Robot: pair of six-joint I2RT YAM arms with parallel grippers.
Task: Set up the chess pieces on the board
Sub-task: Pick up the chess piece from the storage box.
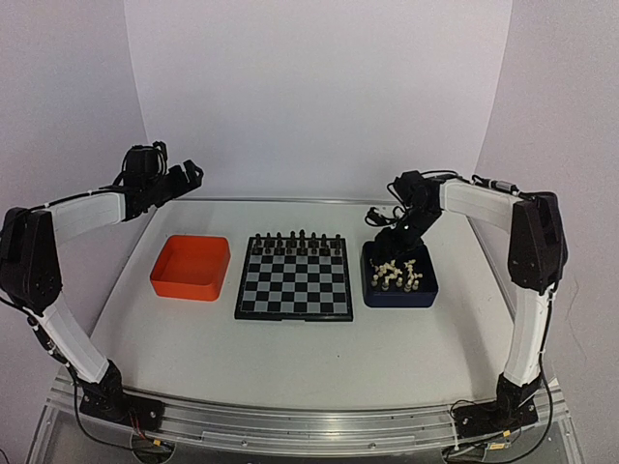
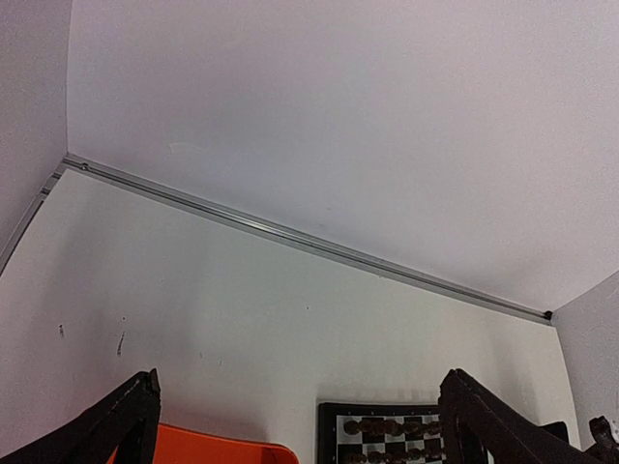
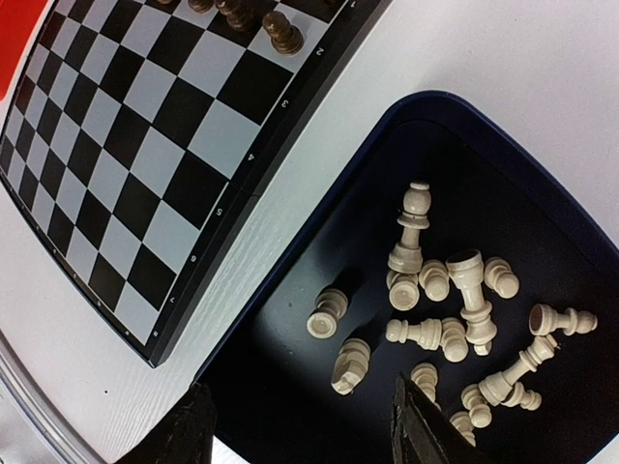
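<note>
Right gripper (image 3: pixel 302 406) half open, empty, over chess pieces (image 3: pixel 462 290) heaped in blue tray (image 3: pixel 280 358) at board's (image 3: pixel 145 145) 3 o'clock; touching pieces risk double grab. Left gripper (image 2: pixel 302 396) wide open, empty.

The top view looks down from the near edge over the whole bench (image 1: pixel 290 367). The left wrist view faces the far wall (image 2: pixel 338 116). The right wrist view hangs close above the blue tray (image 3: pixel 280 377). All three share the board (image 1: pixel 290 290).

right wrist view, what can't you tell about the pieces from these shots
- chess pieces in the dark blue tray: count; right wrist's bottom edge and the right gripper finger cut some off, top view too small
- dark pieces on the board: types; right wrist's top edge cuts them, tiny from above
</note>
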